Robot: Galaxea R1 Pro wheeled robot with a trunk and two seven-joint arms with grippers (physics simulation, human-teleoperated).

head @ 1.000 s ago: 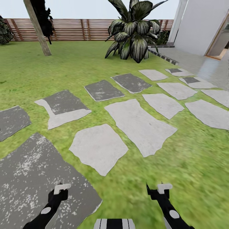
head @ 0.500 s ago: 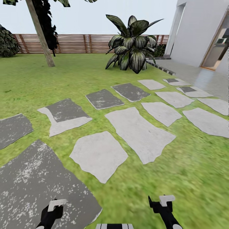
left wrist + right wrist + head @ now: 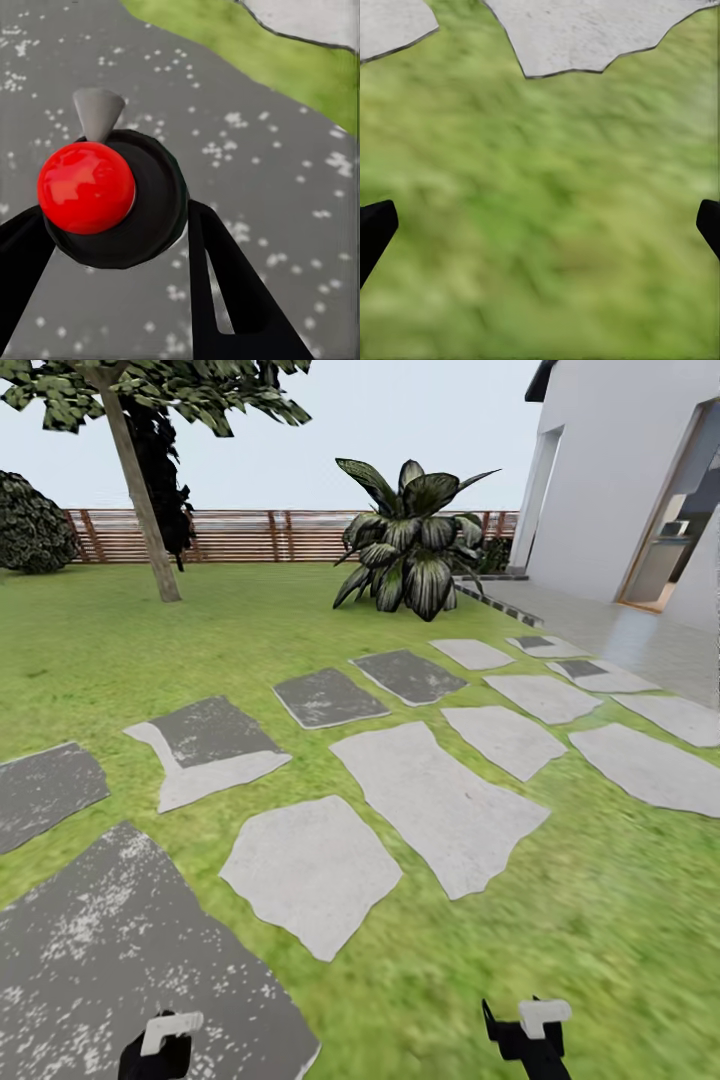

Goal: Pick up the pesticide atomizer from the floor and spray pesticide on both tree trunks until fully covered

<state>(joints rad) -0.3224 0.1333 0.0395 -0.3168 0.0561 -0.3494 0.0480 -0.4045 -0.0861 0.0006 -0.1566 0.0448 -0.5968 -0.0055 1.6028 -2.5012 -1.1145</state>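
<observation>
Atomizer (image 3: 112, 196) clamped between the left gripper's (image 3: 112, 247) fingers, above a dark speckled slab (image 3: 110, 950) at near left.
Right gripper (image 3: 540, 225) spread wide, holding nothing, over grass (image 3: 600, 900). One tree trunk (image 3: 145, 520) stands far left before the fence (image 3: 260, 535); stepping slabs (image 3: 440, 800) run ahead.

Both arms end in matte black housings topped by small white blocks; each gripper has slim black fingers.
</observation>
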